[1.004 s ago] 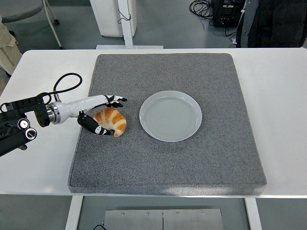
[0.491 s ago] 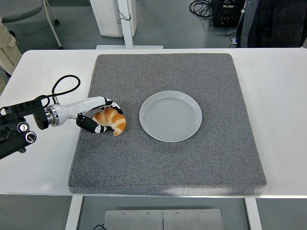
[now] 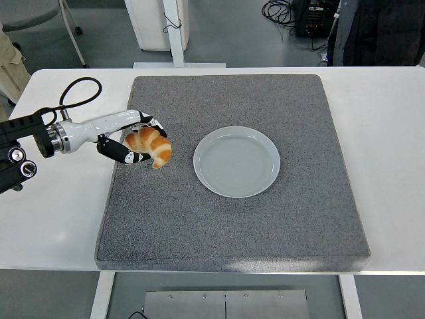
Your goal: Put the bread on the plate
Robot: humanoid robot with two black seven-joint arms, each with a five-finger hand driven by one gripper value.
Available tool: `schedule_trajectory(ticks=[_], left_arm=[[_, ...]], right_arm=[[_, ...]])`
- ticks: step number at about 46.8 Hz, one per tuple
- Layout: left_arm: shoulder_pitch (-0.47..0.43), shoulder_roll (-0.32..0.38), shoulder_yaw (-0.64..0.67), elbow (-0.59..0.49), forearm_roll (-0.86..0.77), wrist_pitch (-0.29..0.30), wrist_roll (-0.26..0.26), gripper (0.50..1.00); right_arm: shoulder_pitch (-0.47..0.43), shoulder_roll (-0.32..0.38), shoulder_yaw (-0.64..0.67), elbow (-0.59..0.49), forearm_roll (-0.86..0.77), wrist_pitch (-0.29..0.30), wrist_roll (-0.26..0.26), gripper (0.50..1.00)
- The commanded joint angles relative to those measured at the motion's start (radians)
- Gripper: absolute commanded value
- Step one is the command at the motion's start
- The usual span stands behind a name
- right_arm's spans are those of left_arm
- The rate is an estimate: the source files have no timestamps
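The bread point(image 3: 149, 145), now lifted off the mat point(image 3: 232, 219) at left of frame, sits clamped in the left hand point(image 3: 133, 143), ready to carry to the plate point(image 3: 236, 161).

Left hand point(image 3: 136, 139) was open around the bread point(image 3: 150, 145) a second ago, fingers spread above it; fingers have since curled over its top, thumb under the near side; hand and bread now sit further toward the far-left of the grey mat point(image 3: 232, 219) than before; arm cable loop point(image 3: 78, 90) has shifted up and left
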Motion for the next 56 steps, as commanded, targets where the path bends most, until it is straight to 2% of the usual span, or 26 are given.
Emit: schedule_trajectory(ticks=[1,8,20,38,46,56], left_arm=[[-0.022,0.011,-0.001,0.0,-0.005,-0.005,-0.004,0.5],[-0.071,0.027,-0.001,0.0,-0.007,-0.02,-0.005,0.5],[-0.172,0.057,-0.012,0.0,-0.063,-0.105,-0.004,0.5],[-0.27,0.052,-0.001,0.006,-0.083,-0.135,-0.002,0.5],[-0.321,0.035,-0.003,0.029,-0.083,-0.152,-0.005,0.5],[-0.362,-0.034,-0.001,0.052,-0.082,-0.168,-0.008,0.5]], right_arm=[[0.001,0.0,0.0,0.0,0.0,0.0,0.0,1.0],[0.001,0.0,0.0,0.0,0.0,-0.001,0.0,1.0],[-0.001,0.0,0.0,0.0,0.0,-0.001,0.0,1.0],[0.001,0.0,0.0,0.0,0.0,-0.001,0.0,1.0],[-0.001,0.0,0.0,0.0,0.0,0.0,0.0,1.0],[-0.001,0.0,0.0,0.0,0.0,0.0,0.0,1.0]])
